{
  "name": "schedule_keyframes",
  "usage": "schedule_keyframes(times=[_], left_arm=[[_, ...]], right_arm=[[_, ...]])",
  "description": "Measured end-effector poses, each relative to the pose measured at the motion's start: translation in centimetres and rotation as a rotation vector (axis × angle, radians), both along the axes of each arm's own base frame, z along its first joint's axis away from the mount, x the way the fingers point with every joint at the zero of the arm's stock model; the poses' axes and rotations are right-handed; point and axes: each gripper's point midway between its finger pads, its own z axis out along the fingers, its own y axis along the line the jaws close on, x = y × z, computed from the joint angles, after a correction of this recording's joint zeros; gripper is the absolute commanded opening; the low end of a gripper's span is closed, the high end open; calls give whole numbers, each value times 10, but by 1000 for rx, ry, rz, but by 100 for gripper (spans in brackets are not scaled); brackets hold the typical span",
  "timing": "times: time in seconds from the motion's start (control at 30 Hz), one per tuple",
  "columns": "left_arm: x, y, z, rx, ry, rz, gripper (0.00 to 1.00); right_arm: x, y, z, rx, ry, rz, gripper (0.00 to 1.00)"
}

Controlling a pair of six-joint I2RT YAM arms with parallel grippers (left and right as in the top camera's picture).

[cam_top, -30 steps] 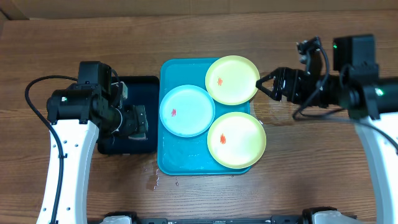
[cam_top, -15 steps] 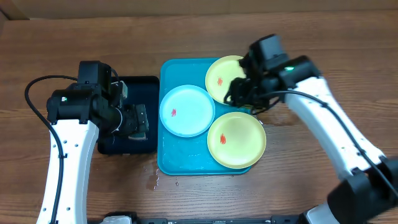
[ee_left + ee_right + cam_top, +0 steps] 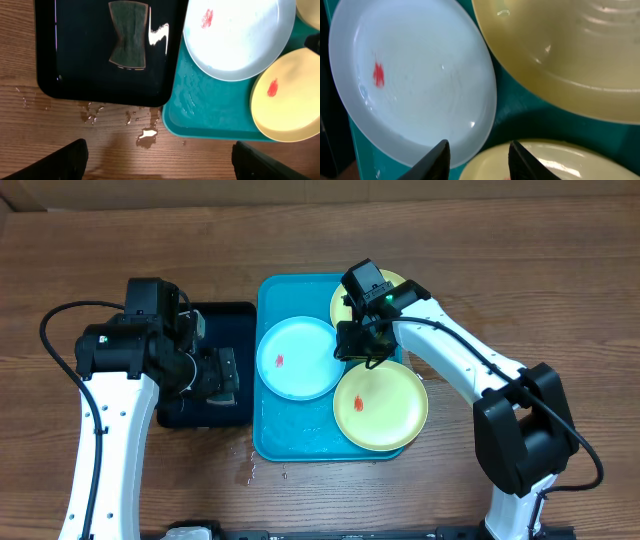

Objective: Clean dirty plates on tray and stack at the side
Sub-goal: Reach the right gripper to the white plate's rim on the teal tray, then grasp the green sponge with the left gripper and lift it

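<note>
Since the preceding frame the right gripper (image 3: pixel 478 151) has travelled from the tray's right side to its middle, where the three plates meet. Tray (image 3: pixel 290 438): turquoise, lying flat on the wooden table (image 3: pixel 520 240). Blue plate (image 3: pixel 299 358): left half of the tray, with one red smear left of its centre. Far green plate (image 3: pixel 402 288): far-right corner of the tray, overhanging the right rim and partly hidden by the right arm. Near green plate (image 3: pixel 380 405): near-right corner, smear near its centre, rim meeting the blue plate's. The right gripper's jaws stand apart and hold nothing, with the blue plate's rim below them. Left gripper (image 3: pixel 159 162): jaws spread wide and empty, over the black tray (image 3: pixel 200 416) just beside the tray's left rim. A dark pad (image 3: pixel 128 34) lies in the black tray. Water drops (image 3: pixel 146 138) wet the table off the tray's near-left corner.
</note>
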Motion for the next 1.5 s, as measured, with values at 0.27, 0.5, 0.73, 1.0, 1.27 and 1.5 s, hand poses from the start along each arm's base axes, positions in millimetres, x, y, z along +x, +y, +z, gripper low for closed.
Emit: schedule_keyframes(times=[0.27, 0.5, 0.73, 1.0, 1.27, 1.5], left_arm=[[0, 0, 0, 0, 0, 0, 93], [0, 0, 0, 0, 0, 0, 93], [0, 0, 0, 0, 0, 0, 93], [0, 0, 0, 0, -1, 0, 92], [6, 1, 1, 3, -26, 1, 88], [21, 14, -5, 66, -76, 68, 80]], right_arm=[[15, 8, -16, 18, -39, -13, 33], [15, 2, -31, 6, -45, -62, 28], [13, 0, -45, 6, -50, -78, 18], [16, 2, -44, 15, -62, -82, 4], [15, 1, -44, 15, -61, -82, 4], [14, 1, -45, 11, -55, -82, 6]])
